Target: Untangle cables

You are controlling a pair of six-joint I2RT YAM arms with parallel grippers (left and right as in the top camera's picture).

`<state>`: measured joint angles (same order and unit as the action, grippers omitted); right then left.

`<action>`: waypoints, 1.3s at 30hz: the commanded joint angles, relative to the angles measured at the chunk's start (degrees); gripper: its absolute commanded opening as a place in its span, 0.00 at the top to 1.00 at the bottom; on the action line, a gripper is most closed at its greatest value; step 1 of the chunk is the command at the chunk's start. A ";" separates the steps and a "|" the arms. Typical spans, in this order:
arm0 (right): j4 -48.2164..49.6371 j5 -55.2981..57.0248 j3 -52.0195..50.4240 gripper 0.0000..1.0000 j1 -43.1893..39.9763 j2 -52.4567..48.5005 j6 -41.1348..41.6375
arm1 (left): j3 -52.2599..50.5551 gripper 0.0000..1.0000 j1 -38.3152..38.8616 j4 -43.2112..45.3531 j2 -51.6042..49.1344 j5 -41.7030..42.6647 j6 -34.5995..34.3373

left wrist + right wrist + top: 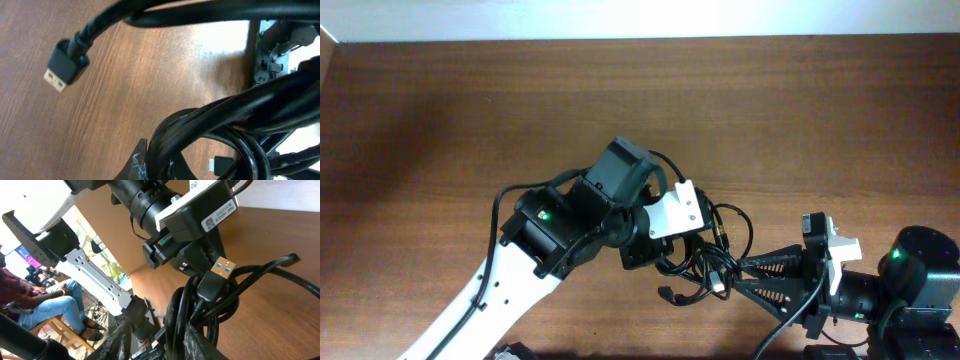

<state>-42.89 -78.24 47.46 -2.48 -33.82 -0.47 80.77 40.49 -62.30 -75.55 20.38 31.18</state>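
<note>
The cables [712, 250] hang as one black tangle above the wooden table, right of centre near the front. My left gripper [667, 260] reaches into the tangle's left side and is shut on a bundle of cables [210, 120], pressed against one finger [137, 161]. A loose USB plug [62, 67] hangs at the upper left of the left wrist view. My right gripper [742, 277] points left at the tangle's right side. In the right wrist view, its jaws stand partly apart around several cable strands [176, 315], which rest against one finger [200, 341]. A blue-tipped plug [222, 269] sticks up above them.
The left arm's white wrist mount [676, 212] hangs over the tangle. A loose plug end [666, 293] hangs in the air just in front of the tangle. A seated person [45, 297] is beyond the table's edge.
</note>
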 commanded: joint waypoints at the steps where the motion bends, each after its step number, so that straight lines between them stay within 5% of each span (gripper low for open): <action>1: 0.17 -0.63 0.70 0.71 -0.17 -0.09 -0.63 | -0.07 1.00 0.13 1.79 0.22 -1.16 -2.27; 20: -1.31 0.92 0.70 0.71 -0.17 -0.09 -0.63 | -0.07 1.00 0.11 6.38 0.22 -14.69 -16.00; 22: -1.29 1.49 0.70 0.63 -0.17 -0.09 -0.63 | -0.07 1.00 0.11 6.54 0.22 -18.49 -19.85; 25: -1.51 2.25 0.70 0.62 -0.17 -0.09 -0.63 | -0.07 1.00 0.13 6.51 0.22 -18.27 -19.80; 26: -1.46 3.13 0.70 0.54 -0.17 -0.09 -0.63 | -0.07 1.00 0.13 6.27 0.22 -16.48 -18.82; 32: -3.78 8.50 0.70 0.43 -0.17 -0.09 -0.63 | -0.07 1.00 2.01 -3.21 0.22 -8.39 -0.85; 37: -4.48 8.50 0.70 0.37 -0.17 -0.09 -0.66 | -0.07 1.00 3.34 2.36 0.22 -4.90 -1.55; 39: -4.72 8.50 0.70 0.36 -0.17 -0.09 -0.68 | -0.07 1.00 3.34 7.82 0.22 -4.92 -9.01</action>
<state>-47.40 -70.24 47.46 -2.48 -33.82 -0.47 80.51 43.62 -57.78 -75.55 13.10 28.42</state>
